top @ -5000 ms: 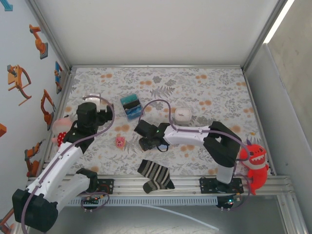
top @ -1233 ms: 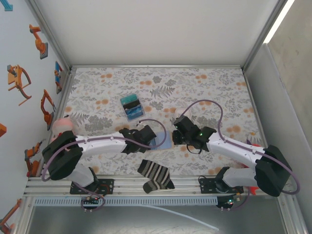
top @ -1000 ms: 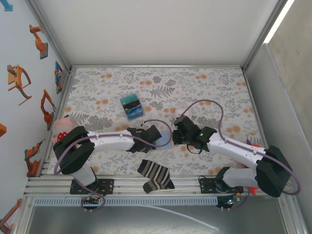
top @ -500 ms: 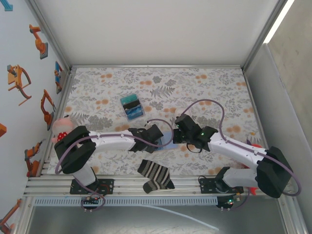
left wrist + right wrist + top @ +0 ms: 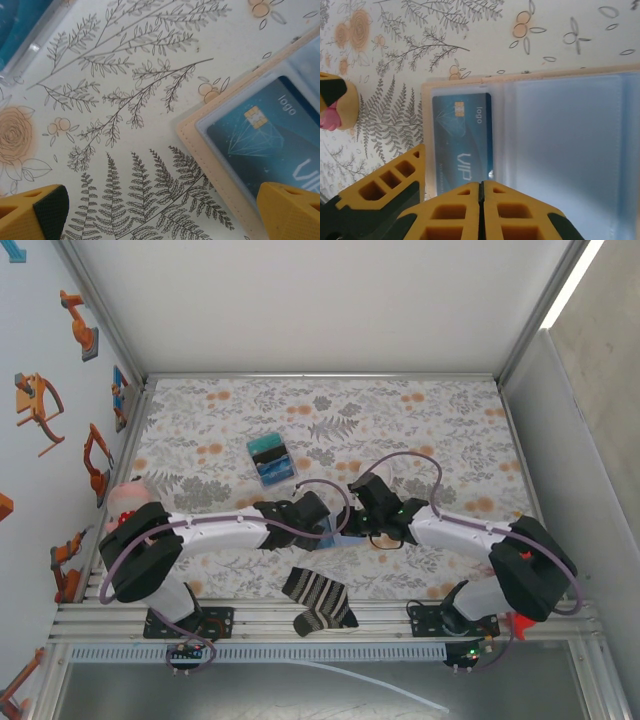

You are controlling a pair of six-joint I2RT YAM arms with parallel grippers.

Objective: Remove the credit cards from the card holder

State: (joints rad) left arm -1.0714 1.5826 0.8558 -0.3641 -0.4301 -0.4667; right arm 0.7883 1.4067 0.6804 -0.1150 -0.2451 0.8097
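Note:
The card holder (image 5: 560, 145) lies open on the floral mat, tan-edged with blue-grey panels, between both grippers (image 5: 337, 537). A teal credit card (image 5: 462, 135) with a chip sits in its left pocket and also shows in the left wrist view (image 5: 260, 140). My right gripper (image 5: 481, 186) is shut, its tips over the middle fold beside the card's edge, with nothing seen between them. My left gripper (image 5: 160, 215) is open; one yellow fingertip (image 5: 290, 210) is over the holder's near corner, the other (image 5: 32, 212) over bare mat. From above, the left gripper (image 5: 315, 520) and right gripper (image 5: 355, 523) nearly meet.
A clear box (image 5: 271, 460) with teal and blue contents stands behind the left gripper. A striped sock (image 5: 318, 600) lies near the front rail. A pink plush (image 5: 125, 502) sits at the left edge and a red toy (image 5: 517, 621) at the right arm's base.
My right gripper has closed fully and slid right onto the card holder. The left gripper has come down, still open, to the holder's left edge.

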